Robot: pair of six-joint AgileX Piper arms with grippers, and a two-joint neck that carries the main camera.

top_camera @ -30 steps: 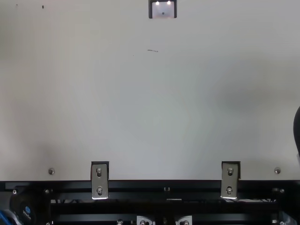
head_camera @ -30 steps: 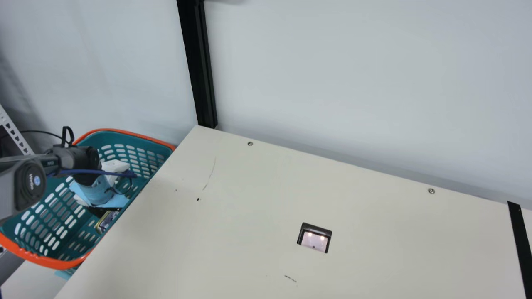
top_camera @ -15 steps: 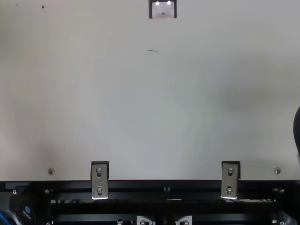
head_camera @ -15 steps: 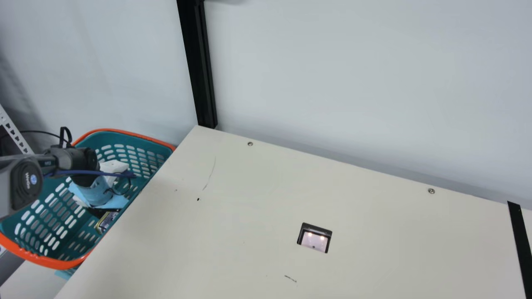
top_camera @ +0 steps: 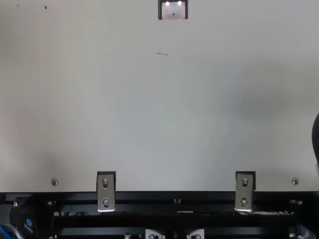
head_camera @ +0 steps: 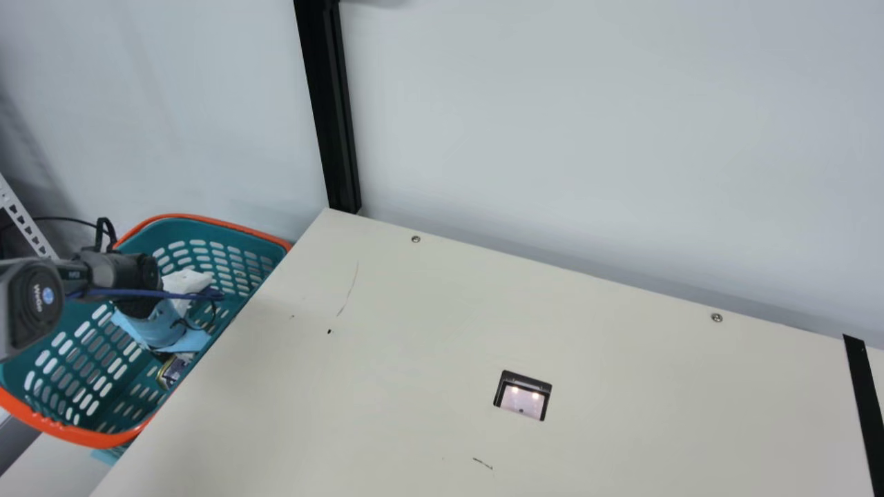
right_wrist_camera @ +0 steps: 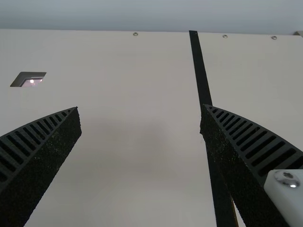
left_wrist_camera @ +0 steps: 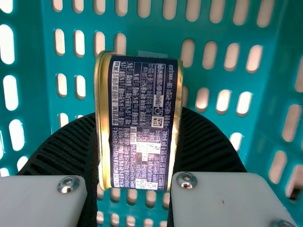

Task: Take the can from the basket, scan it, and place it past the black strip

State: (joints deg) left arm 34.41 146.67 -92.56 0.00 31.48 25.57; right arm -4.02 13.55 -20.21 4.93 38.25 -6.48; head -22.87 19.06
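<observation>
Left hand (left_wrist_camera: 139, 116) clamped on can (left_wrist_camera: 144, 156), right hand (right_wrist_camera: 140, 108) spread apart; if you lift slanted, basket (head_camera: 83, 434) wall could knock can loose.

Soft light, 2 glints on scanner (head_camera: 523, 403)

Left arm (head_camera: 110, 269) grey, black; blue cable (head_camera: 141, 293); 2 white plates (left_wrist_camera: 40, 203), silver screws (left_wrist_camera: 68, 184).

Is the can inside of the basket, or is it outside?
Inside. The main view shows the can below the rim of the basket; in the left wrist view, the left pincer grips it there.
</observation>
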